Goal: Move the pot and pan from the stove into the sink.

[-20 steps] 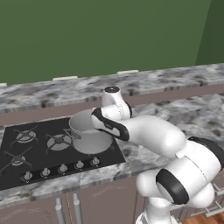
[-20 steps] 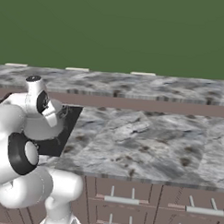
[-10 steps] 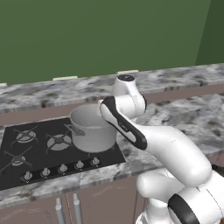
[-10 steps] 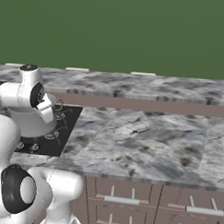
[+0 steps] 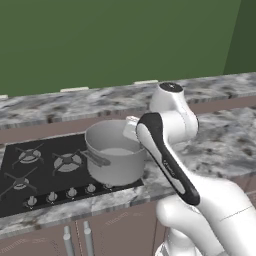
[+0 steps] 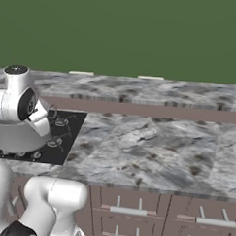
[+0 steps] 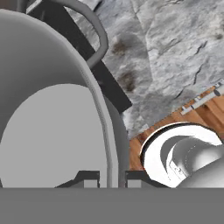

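End effector (image 7: 111, 177) pinched on the pot (image 5: 116, 157) rim: in the hand view one finger sits inside the wall, the other outside, rim running straight between them. Pot is at the right end of the stove (image 5: 45, 172), near the front right corner just behind the knob row; looks slightly raised off the cooktop but can't confirm from these angles. Pot interior is pale and bare, one loop handle faces the front-left in the left base view, the other loop shows at the top of the hand view over the marbled desk (image 5: 225, 145). In the right base view the pot (image 6: 14, 137) is mostly hidden behind the arm's wrist, stove (image 6: 65, 137) edge visible beside it, desk (image 6: 152, 146) stretching right.
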You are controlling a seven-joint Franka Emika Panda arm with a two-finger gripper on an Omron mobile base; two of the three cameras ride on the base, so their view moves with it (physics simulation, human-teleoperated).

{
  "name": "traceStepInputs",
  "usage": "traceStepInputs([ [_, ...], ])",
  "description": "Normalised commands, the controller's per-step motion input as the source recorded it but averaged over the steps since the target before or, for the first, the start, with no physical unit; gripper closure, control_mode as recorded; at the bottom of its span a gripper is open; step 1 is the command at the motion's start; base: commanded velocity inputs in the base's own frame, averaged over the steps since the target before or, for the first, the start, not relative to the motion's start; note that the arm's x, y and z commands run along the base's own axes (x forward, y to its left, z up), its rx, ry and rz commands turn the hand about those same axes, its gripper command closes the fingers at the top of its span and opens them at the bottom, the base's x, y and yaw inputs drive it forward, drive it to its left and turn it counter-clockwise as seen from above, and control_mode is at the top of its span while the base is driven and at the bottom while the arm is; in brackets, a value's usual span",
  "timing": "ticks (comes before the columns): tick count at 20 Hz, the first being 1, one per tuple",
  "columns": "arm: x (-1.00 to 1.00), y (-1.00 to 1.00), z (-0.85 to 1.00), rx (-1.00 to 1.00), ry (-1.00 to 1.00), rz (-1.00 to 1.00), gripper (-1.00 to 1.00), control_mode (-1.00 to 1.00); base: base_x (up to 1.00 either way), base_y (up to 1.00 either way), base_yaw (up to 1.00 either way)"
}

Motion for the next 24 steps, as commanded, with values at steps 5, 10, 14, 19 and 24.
traceStepInputs([
  [5, -1.0, -0.33, 0.24, 0.01, -0.05, 0.13, 1.0, -1.0, 0.0, 0.0, 0.0],
  [10, -0.71, -0.22, 0.04, 0.0, -0.08, 0.13, 1.0, -1.0, 0.0, 0.0, 0.0],
  [14, 0.0, 0.0, 0.0, 0.0, 0.0, 0.0, 1.0, -1.0, 0.0, 0.0, 0.0],
  [19, 0.0, 0.0, 0.0, 0.0, 0.0, 0.0, 1.0, -1.0, 0.0, 0.0, 0.0],
  [24, -0.02, 0.0, 0.0, 0.0, 0.0, 0.0, 1.0, 1.0, -0.27, 0.0, 0.16],
])
